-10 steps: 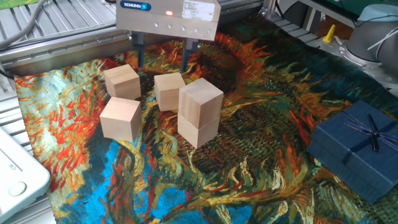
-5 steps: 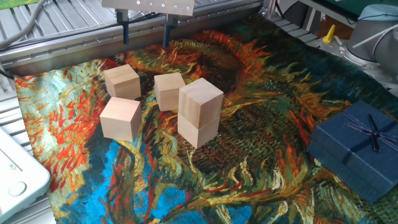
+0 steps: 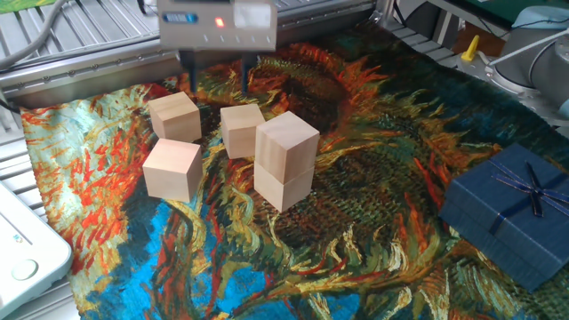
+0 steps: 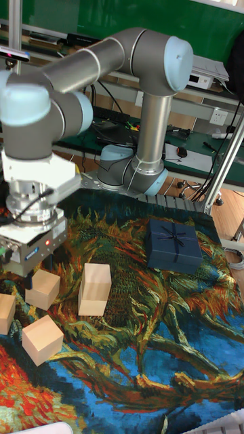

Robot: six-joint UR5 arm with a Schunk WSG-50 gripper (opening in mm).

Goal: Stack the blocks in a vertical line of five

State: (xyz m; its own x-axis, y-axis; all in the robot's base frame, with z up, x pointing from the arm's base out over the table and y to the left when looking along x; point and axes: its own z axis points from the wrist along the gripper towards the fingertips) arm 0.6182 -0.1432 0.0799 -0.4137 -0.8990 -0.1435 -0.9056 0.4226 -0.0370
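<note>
Pale wood cubes sit on a painted cloth of swirling orange, blue and green that covers the bench. Two of them form a short stack near the middle of the cloth, the upper block squarely on the lower, its top corner turned slightly. Just left of the stack and a little farther back stands a single block, close beside it but apart. Farther left lies another block, and nearer the camera a fourth loose one, each standing alone on the cloth.

At the far edge, above the loose blocks, hangs the pincer: a grey metal body with a lit red lamp and a small blue label whose writing is too blurred to read in this moment. Its two dark fingers point down, spread apart, with nothing between them, clear of every block. In the tall fixed view the same pincer hangs over the left part of the cloth, its tips largely hidden.

Off to the right a dark blue gift box with a thin ribbon bow rests on the cloth, well apart from the blocks. A white device shows at the near left corner.
</note>
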